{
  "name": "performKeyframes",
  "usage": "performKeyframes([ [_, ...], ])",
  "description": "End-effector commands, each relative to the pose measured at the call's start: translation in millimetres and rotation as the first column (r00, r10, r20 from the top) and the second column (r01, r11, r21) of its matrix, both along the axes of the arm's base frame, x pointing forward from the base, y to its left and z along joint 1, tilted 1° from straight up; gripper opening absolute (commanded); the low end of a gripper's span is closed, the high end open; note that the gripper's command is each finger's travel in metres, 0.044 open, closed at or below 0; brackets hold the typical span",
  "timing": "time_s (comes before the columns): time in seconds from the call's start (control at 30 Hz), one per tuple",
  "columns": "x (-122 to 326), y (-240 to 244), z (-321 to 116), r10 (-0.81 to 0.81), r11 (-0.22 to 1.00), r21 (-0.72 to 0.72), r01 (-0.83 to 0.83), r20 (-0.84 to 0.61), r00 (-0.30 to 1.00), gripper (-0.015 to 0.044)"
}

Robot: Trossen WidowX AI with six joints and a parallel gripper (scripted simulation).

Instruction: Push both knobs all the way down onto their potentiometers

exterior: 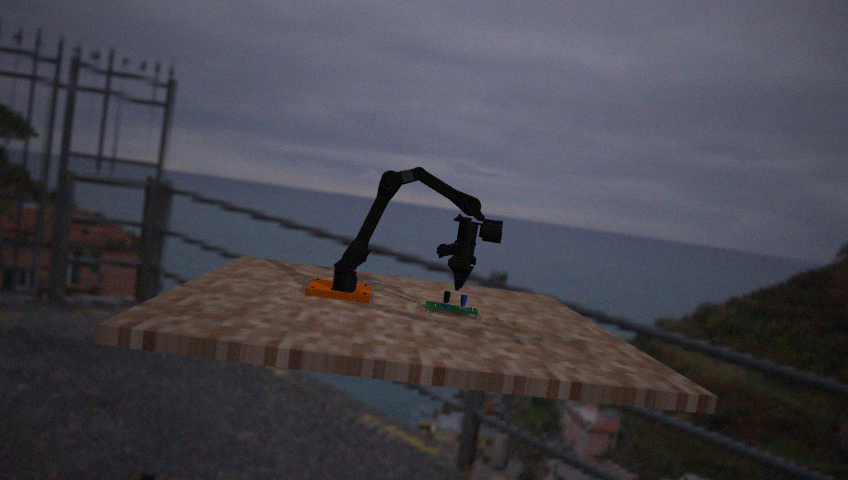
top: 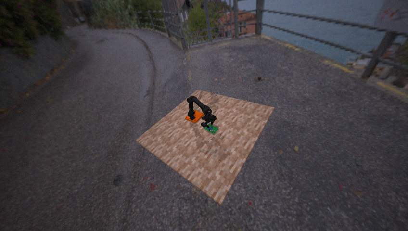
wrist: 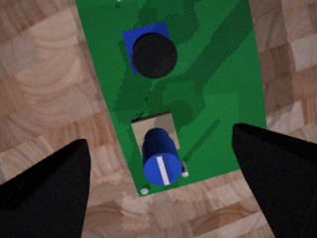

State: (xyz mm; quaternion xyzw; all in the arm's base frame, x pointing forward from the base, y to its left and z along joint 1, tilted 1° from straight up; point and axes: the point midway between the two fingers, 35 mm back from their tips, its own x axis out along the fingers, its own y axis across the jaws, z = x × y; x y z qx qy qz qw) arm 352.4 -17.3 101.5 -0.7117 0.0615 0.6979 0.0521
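The green circuit board (top: pixel 214 129) (exterior: pixel 436 305) (wrist: pixel 213 154) stands on the table. A black round knob (exterior: pixel 446 296) (wrist: pixel 155 56) is over a blue potentiometer (wrist: pixel 145 31). A blue knob (exterior: pixel 464 300) (wrist: pixel 162 170) with a white line on top is over a beige potentiometer (wrist: pixel 142 130). Both knobs look upright. How closely either knob sits against its potentiometer is too small to tell. My gripper (exterior: pixel 457 289) (wrist: pixel 161 143) is open and empty above the board, pointing down. In the wrist view its fingers are spread on either side of the blue knob, touching neither knob.
The arm's orange base plate (top: pixel 198 115) (exterior: pixel 324 289) is on the wooden table (top: pixel 177 151) (exterior: pixel 297 339), off to the board's left in the top and exterior views. Small pale pins or leg ends (wrist: pixel 185 174) show near the board's end in the wrist view.
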Motion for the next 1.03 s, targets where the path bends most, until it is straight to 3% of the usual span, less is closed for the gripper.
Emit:
performKeyframes([
  [0.0,-34,7,13,0.0,1.0,0.001,0.0,0.003,1.0,0.0368],
  [0.1,-71,13,19,0.001,1.0,0.003,-0.001,0.001,1.0,0.044],
  [0.33,-150,21,15,0.002,1.0,0.005,-0.002,-0.002,1.0,0.044],
  [1.0,-152,21,14,0.002,1.0,0.005,-0.002,-0.002,1.0,0.044],
])
